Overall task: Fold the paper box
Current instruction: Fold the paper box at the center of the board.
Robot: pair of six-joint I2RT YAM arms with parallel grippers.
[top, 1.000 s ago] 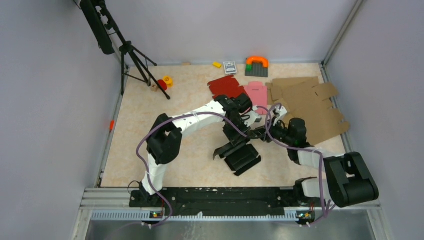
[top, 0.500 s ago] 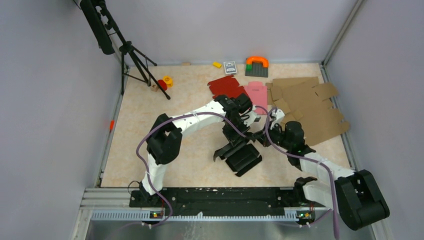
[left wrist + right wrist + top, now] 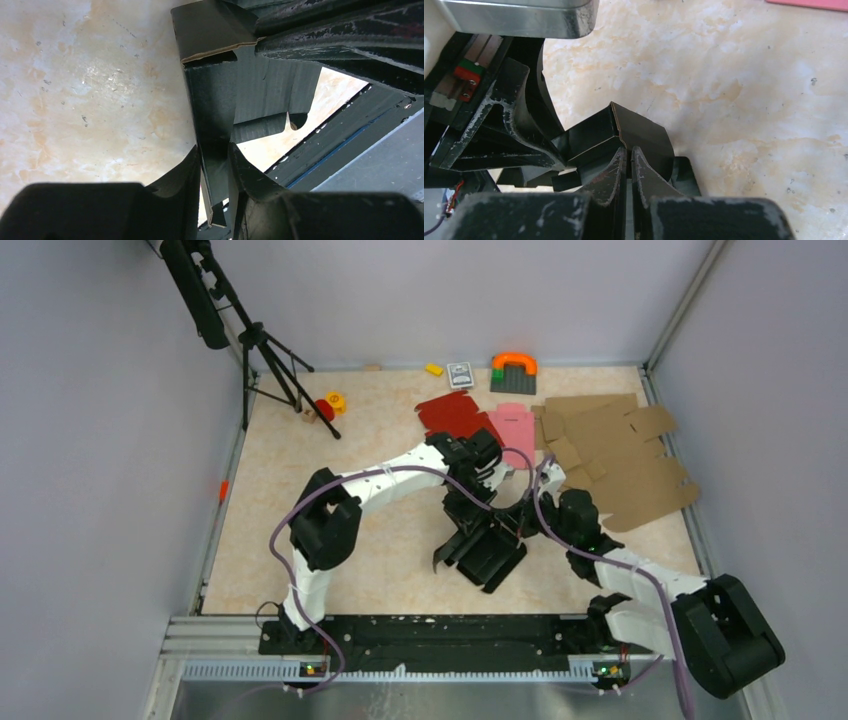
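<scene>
We find our right tool [image 3: 628,151] newly clenched against a flap of the paper box [image 3: 490,552], which our left tool [image 3: 214,152] grasps at six o'clock of the red blank [image 3: 452,412], so folding advances.

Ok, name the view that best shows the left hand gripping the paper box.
Left wrist: the left hand pinches a panel of the paper box up close. Top external shows it small and partly covered; right wrist only a folded corner.

Plain grey walls [image 3: 420,300] are enclosing a beige marbled tabletop [image 3: 290,450] on three sides, a black tripod [image 3: 258,340] is standing at its far left corner, and soft light is glinting off the surface
</scene>
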